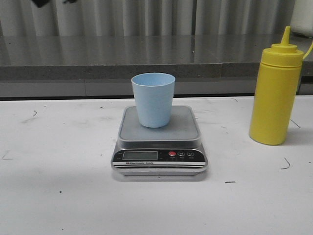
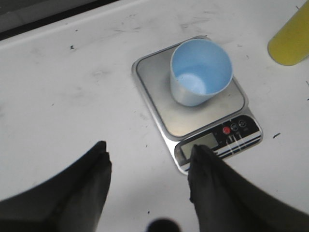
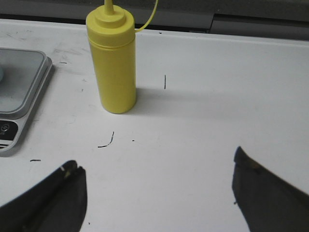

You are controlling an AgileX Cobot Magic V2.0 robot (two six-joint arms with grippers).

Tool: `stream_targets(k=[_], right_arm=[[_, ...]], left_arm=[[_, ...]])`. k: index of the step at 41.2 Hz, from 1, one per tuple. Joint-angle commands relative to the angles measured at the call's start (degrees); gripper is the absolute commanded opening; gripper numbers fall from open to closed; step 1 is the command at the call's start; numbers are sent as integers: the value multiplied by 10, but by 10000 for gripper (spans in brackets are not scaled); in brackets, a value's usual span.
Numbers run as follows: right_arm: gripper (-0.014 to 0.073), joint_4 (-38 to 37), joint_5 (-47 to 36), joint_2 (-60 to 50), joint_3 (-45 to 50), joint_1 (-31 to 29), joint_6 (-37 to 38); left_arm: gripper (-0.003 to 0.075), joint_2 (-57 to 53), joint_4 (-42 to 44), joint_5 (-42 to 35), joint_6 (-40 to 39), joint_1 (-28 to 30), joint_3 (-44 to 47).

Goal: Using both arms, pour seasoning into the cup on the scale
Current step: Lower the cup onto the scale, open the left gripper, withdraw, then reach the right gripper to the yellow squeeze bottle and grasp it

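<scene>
Standing: one cup (image 1: 153,99), one scale (image 1: 159,142), one seasoning bottle (image 1: 275,93)

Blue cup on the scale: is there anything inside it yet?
Nothing visible. The left wrist view looks down into the cup and shows bare blue floor and walls. The near part of the floor is hidden by the cup's wall. The yellow bottle stands apart on the table.

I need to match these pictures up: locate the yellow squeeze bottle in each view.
Front: yellow squeeze bottle upright at far right, apart from the scale.
Left wrist: only its base, cut off at a corner.
Right wrist: whole, upright, beside the scale's edge.
Shared landmark: the scale.
</scene>
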Motion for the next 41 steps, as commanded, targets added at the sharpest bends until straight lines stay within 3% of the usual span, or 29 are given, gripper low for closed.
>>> stream_targets(k=[1,9,17,23,30,41], right_arm=[[645,-4,-41,8,-14,-3,-7],[645,-3,-46,8,-14,-3,-7],[645,0,-58,19,-16,-1,-13],[645,15,-36,81,-57,11,-60],[645,18,-42,175,-101,47,-61],[645,50,-149,321,-97,81,-61]], left_arm=[[365,-88,-6,-45,-1,28,59],[365,-231,-6,-48,-1,76,183],[365,-340,2,-47,-1,87,258],[365,-380,2,-45,-1,87,268],[365,-387,2,-49,-1,87,268],[365,-387,2,-49,-1,87,268]])
